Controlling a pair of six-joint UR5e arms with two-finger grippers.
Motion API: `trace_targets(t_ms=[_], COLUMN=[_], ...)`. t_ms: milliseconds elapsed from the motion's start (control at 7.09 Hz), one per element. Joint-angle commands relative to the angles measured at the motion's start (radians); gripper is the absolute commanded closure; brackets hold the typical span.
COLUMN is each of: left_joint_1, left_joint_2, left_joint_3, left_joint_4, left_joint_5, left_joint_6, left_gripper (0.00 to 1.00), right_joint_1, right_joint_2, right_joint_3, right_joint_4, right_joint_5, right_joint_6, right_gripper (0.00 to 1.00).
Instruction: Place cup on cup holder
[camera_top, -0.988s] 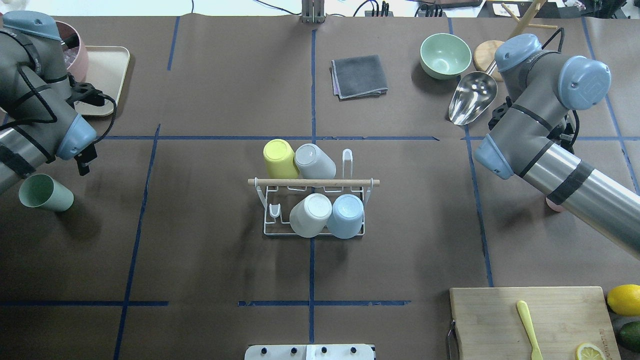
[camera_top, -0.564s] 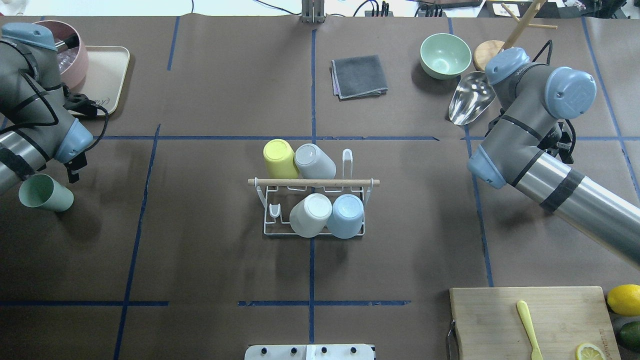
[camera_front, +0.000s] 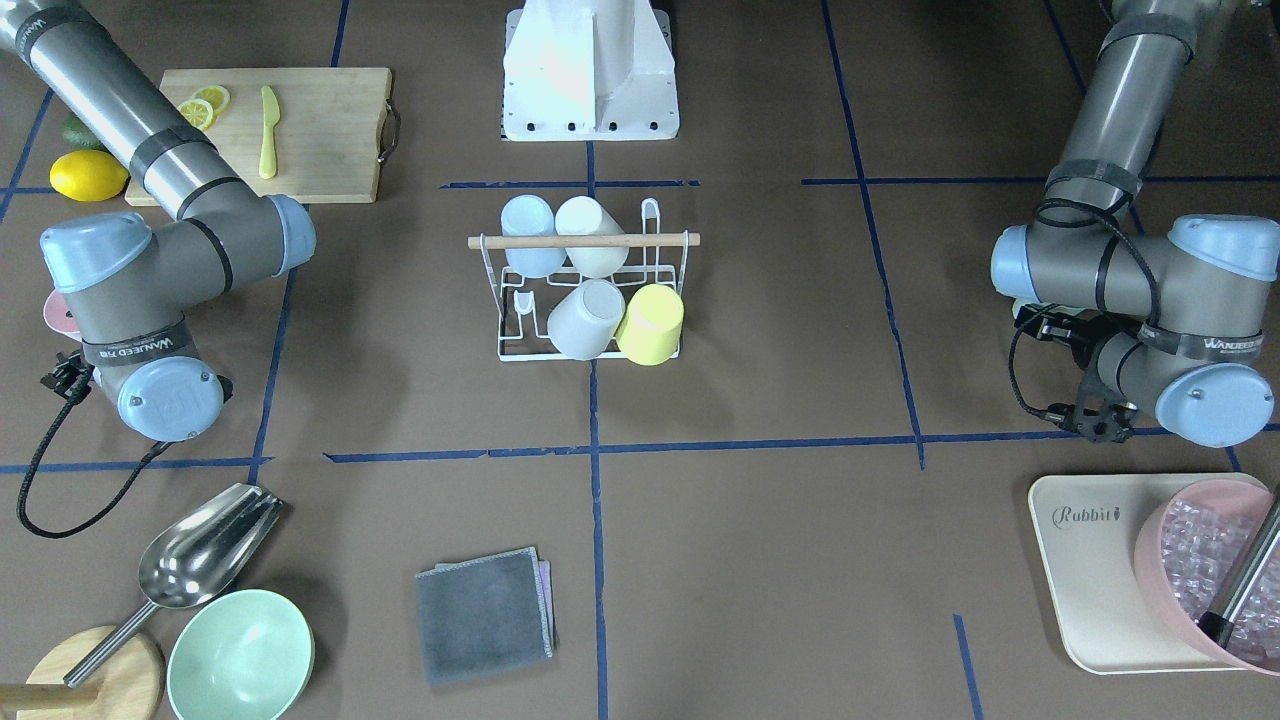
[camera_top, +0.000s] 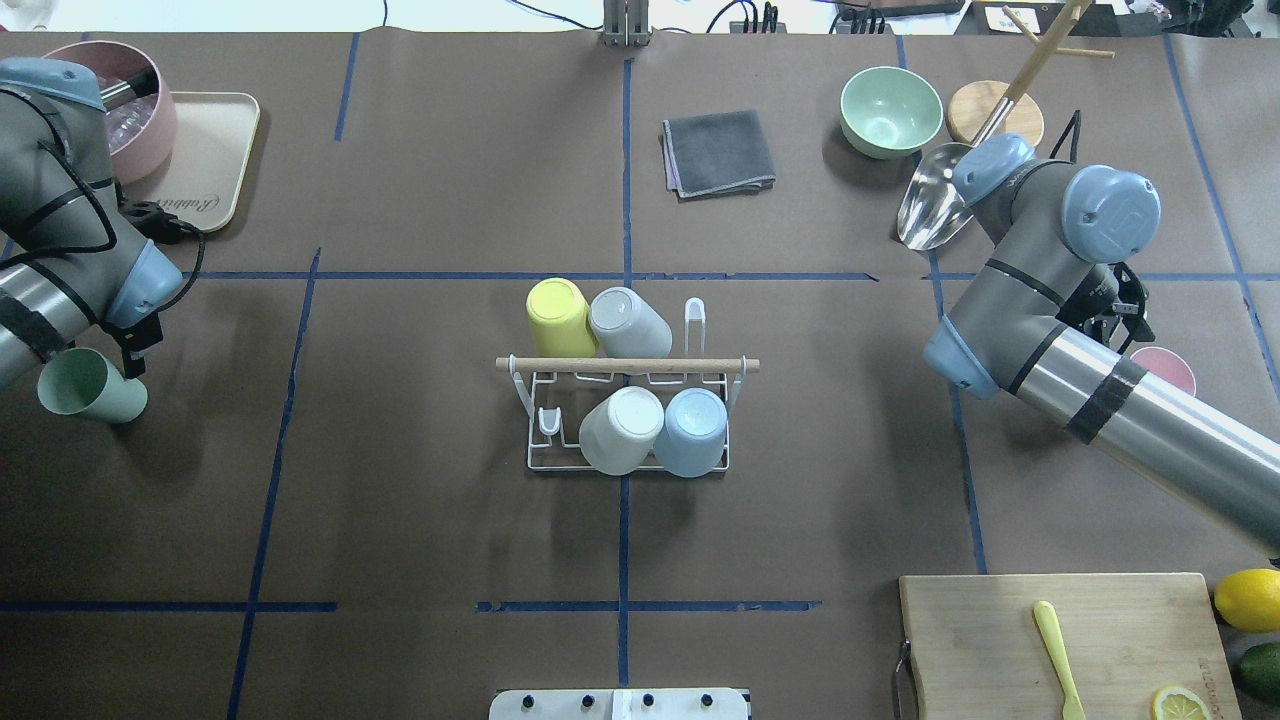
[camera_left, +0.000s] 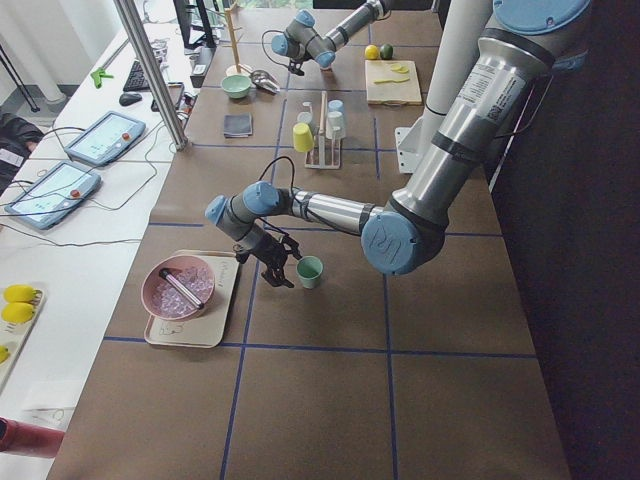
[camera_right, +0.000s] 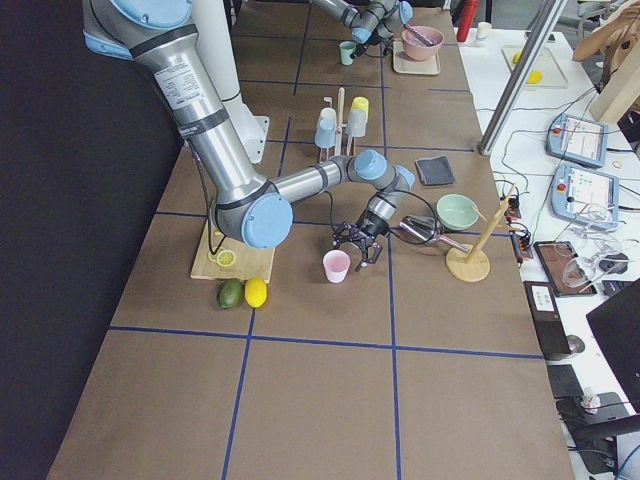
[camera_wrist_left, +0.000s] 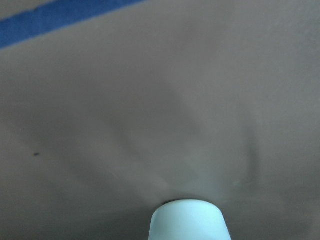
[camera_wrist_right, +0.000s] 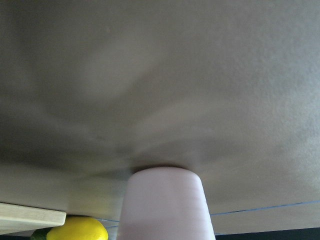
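Note:
The white wire cup holder with its wooden rod stands mid-table and carries a yellow, a grey, a white and a blue cup. A green cup stands upright at the left. My left gripper hangs low right beside it; the cup fills the bottom of the left wrist view. A pink cup stands at the right, close to my right gripper, and shows in the right wrist view. Both grippers are open.
A tray with a pink bowl is at the back left. A grey cloth, a green bowl and a metal scoop lie at the back. A cutting board and a lemon are at the front right.
My left arm has moved to the front and left and lowered toward the green cup. My right arm has lowered a little, and the pink cup now shows more clearly beside it.

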Motion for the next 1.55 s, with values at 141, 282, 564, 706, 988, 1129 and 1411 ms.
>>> trace_targets(t_ms=[141, 282, 564, 706, 988, 1129, 1411], left_joint_1=[0.007, 0.03, 0.04, 0.04, 0.04, 0.04, 0.038], left_joint_2=[0.006, 0.01, 0.017, 0.025, 0.026, 0.026, 0.028], left_joint_3=[0.002, 0.007, 0.016, 0.014, 0.013, 0.011, -0.001], left_joint_4=[0.054, 0.052, 0.055, 0.086, 0.11, 0.112, 0.114], left_joint_5=[-0.059, -0.06, -0.06, -0.06, -0.06, -0.06, -0.06], left_joint_6=[0.0, 0.0, 0.0, 0.002, 0.002, 0.002, 0.002], left_gripper=[0.0, 0.0, 0.0, 0.0, 0.0, 0.12, 0.88], right_joint_1=[-0.027, -0.032, -0.042, -0.058, -0.059, -0.059, -0.061], right_joint_2=[0.001, 0.001, 0.009, 0.009, 0.003, 0.006, 0.002], right_joint_3=[-0.021, -0.023, -0.025, -0.034, -0.044, -0.055, -0.055], right_joint_4=[-0.021, -0.039, -0.078, -0.083, -0.083, -0.083, -0.086], right_joint_5=[-0.041, -0.063, -0.065, -0.065, -0.072, -0.078, -0.079], right_joint_6=[0.003, 0.003, 0.003, 0.003, 0.003, 0.003, 0.003], right_gripper=[0.0, 0.0, 0.0, 0.0, 0.0, 0.0, 0.0])
